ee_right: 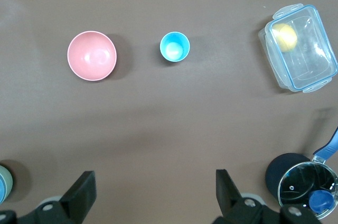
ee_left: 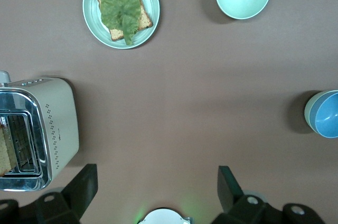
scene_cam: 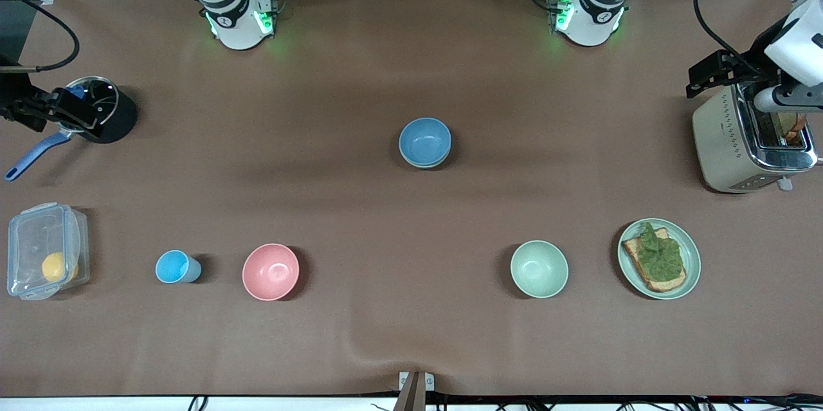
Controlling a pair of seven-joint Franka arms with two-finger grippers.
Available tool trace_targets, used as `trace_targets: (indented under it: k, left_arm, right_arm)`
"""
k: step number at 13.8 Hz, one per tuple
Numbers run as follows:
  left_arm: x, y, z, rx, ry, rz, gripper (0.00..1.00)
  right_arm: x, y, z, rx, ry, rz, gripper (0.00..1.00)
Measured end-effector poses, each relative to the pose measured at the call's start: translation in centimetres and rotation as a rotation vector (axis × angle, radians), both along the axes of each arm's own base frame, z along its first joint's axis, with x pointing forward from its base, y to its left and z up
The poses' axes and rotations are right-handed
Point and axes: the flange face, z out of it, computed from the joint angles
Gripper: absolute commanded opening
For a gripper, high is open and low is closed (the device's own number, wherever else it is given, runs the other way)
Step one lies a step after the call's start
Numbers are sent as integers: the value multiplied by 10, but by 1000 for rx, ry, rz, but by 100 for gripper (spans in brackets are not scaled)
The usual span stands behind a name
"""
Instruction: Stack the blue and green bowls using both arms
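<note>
The blue bowl (scene_cam: 424, 139) sits nested inside the green bowl, whose rim (scene_cam: 424, 166) shows just under it, at the middle of the table. The stack also shows in the left wrist view, the blue bowl (ee_left: 326, 121) in the green bowl (ee_left: 309, 112). My left gripper (scene_cam: 720, 73) is up over the toaster at the left arm's end, open and empty (ee_left: 157, 176). My right gripper (scene_cam: 54, 109) is up over the black pot at the right arm's end, open and empty (ee_right: 156, 179). Neither gripper touches the bowls.
A paler mint bowl (scene_cam: 539, 268) and a green plate with toast (scene_cam: 659, 258) lie nearer the front camera. A pink bowl (scene_cam: 271, 271), a light-blue cup (scene_cam: 175, 267) and a clear box (scene_cam: 45, 260) lie toward the right arm's end. A toaster (scene_cam: 739, 141) and a black pot (scene_cam: 106, 109) stand at the ends.
</note>
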Motion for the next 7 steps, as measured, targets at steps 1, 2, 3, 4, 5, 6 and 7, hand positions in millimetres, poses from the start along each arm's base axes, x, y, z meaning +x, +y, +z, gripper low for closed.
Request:
trace_targets:
  k: [1, 2, 3, 4, 5, 6, 7]
  left_arm:
    - [0, -1, 0, 0, 0, 1, 100]
    - [0, -1, 0, 0, 1, 3, 100]
    - [0, -1, 0, 1, 1, 4, 100]
    - [0, -1, 0, 1, 2, 4, 100]
    - [0, -1, 0, 2, 3, 4, 100]
    - [1, 0, -1, 5, 3, 4, 100]
    - [1, 0, -1, 10, 4, 4, 100]
  right_arm:
    - [0, 0, 0, 0, 0, 1, 100]
    - [0, 1, 0, 0, 0, 2, 100]
    - [0, 1, 0, 0, 1, 3, 100]
    - [0, 2, 0, 0, 2, 4, 100]
    - [0, 2, 0, 0, 3, 6, 100]
    - [-1, 3, -1, 0, 7, 8, 100]
    - [-1, 4, -1, 0, 9, 9, 100]
